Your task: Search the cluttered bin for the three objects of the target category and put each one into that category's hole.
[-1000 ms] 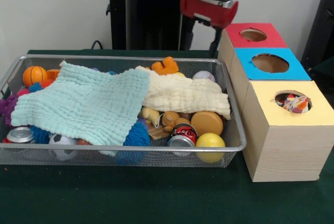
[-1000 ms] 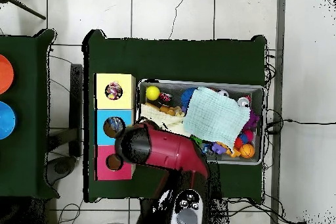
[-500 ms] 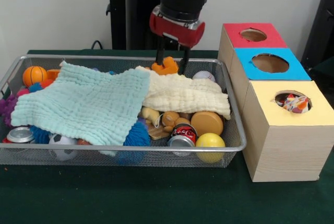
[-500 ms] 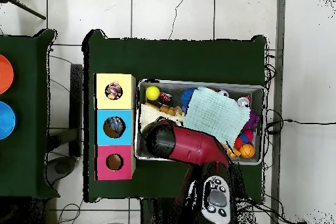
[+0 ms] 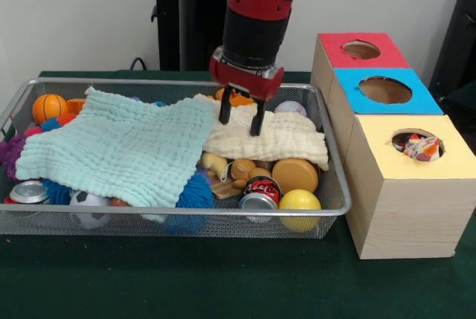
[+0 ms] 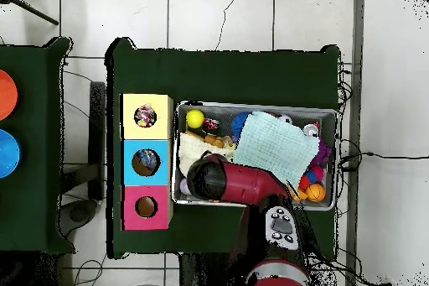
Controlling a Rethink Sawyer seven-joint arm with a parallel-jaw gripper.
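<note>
Inside the silver wire-mesh bin [image 5: 15, 107] on the green table [image 5: 223, 282], a pale mint waffle-weave cloth [image 5: 123, 148] and a cream muslin cloth [image 5: 264, 137] lie spread over most of the clutter, their long sides running across the bin from left to right in the front view. An orange rubber toy [image 5: 238, 97] pokes up at the bin's far rim, just behind the gripper; which way it faces cannot be told. Along the near wall lie a red soda can [image 5: 260, 191] on its side with its top toward the camera, a yellow ball [image 5: 300, 204], a tan round lid-like disc [image 5: 294, 175] and a blue spiky ball [image 5: 198, 192]. A small orange basketball [image 5: 49, 107] sits in the far left corner.

The gripper [image 5: 239, 120] hangs with its two dark fingers spread apart, holding nothing, tips just above or touching the cream cloth's far edge. The red and black arm [image 6: 239, 184] comes straight down, wrist vertical.

Beside the bin stand three wooden boxes: red-topped [image 5: 362, 50], blue-topped [image 5: 384, 90] and yellow-topped [image 5: 416, 148], the last with a small colourful object [image 5: 421, 148] in its hole.
</note>
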